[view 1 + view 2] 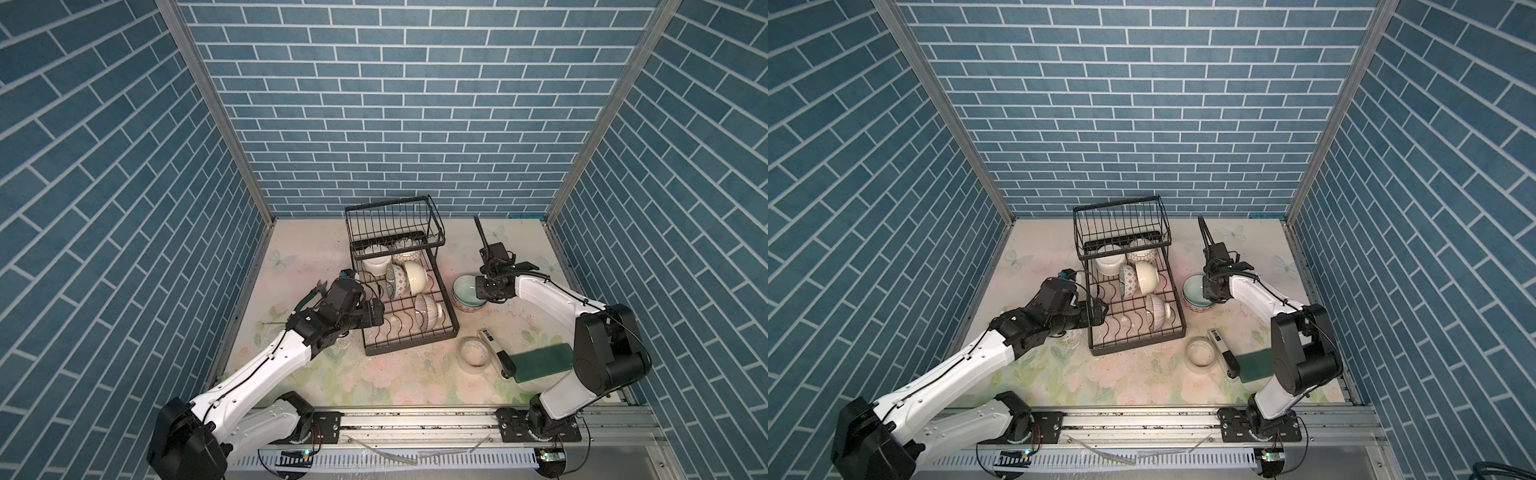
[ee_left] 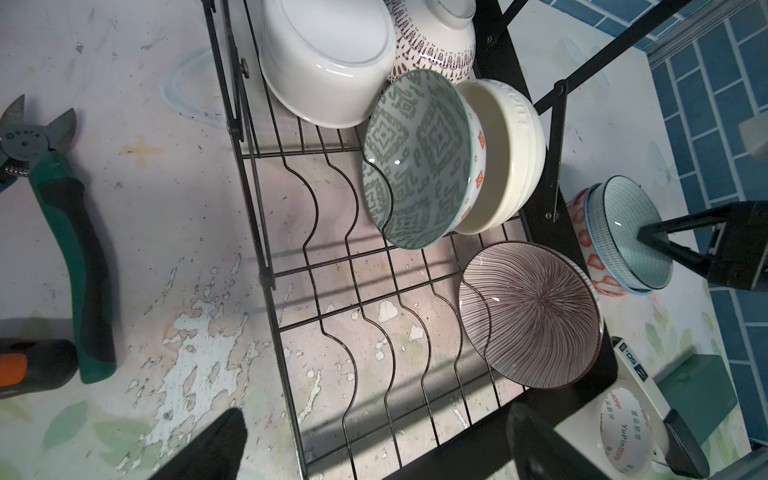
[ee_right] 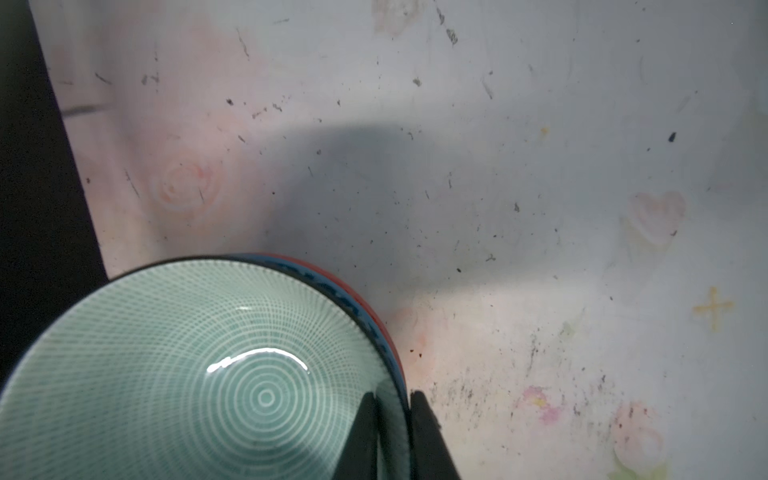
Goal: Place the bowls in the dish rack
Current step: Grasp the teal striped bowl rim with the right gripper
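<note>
Facing upward, mouth of pale green bowl (image 3: pixel 187 374)

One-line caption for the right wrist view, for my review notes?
Right gripper pinching the rim of the pale green bowl, nested in a blue-rimmed bowl on the floral tabletop.

dish rack (image 2: pixel 544 232): thin black metal wire, matt coating
pale green bowl (image 3: pixel 199 374): glazed ceramic, glossy, with glare spots
brown-striped bowl (image 2: pixel 532 316): glazed ceramic, shiny
white bowl (image 2: pixel 328 62): smooth, glossy glaze
table (image 2: pixel 166 249): matt printed covering, scuffed, flaking in patches
cutters (image 2: pixel 70 232): bare metal blades, rubbery green-and-black handles
tape ring (image 2: pixel 623 432): translucent glossy plastic
</note>
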You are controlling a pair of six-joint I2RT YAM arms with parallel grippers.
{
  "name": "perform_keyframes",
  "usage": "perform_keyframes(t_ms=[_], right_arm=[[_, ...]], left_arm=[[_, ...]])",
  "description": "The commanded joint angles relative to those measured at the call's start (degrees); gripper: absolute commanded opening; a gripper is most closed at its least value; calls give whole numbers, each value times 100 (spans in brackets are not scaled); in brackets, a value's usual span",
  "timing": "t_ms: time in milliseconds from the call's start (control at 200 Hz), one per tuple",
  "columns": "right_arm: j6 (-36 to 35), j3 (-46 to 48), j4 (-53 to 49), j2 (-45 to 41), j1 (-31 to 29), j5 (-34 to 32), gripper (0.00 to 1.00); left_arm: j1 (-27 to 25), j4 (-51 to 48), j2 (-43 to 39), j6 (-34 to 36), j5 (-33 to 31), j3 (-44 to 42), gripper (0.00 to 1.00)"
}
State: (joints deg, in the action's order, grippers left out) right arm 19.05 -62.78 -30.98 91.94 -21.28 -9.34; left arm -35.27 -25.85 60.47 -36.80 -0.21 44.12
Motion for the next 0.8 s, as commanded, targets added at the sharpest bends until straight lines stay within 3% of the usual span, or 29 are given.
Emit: perform_keyframes(t_ms=[0,520,795], right_arm=[[-148,-168,-281,126,27,-199,12],[-273,-357,-527,-73,27,-387,3],[-369,-457,-637,-106,27,-506,6]], left_arm=[[2,36,22,84,-31,-52,99],[10,110,19,68,-14,-147,100],[9,150,-14,50,-6,-217,99]])
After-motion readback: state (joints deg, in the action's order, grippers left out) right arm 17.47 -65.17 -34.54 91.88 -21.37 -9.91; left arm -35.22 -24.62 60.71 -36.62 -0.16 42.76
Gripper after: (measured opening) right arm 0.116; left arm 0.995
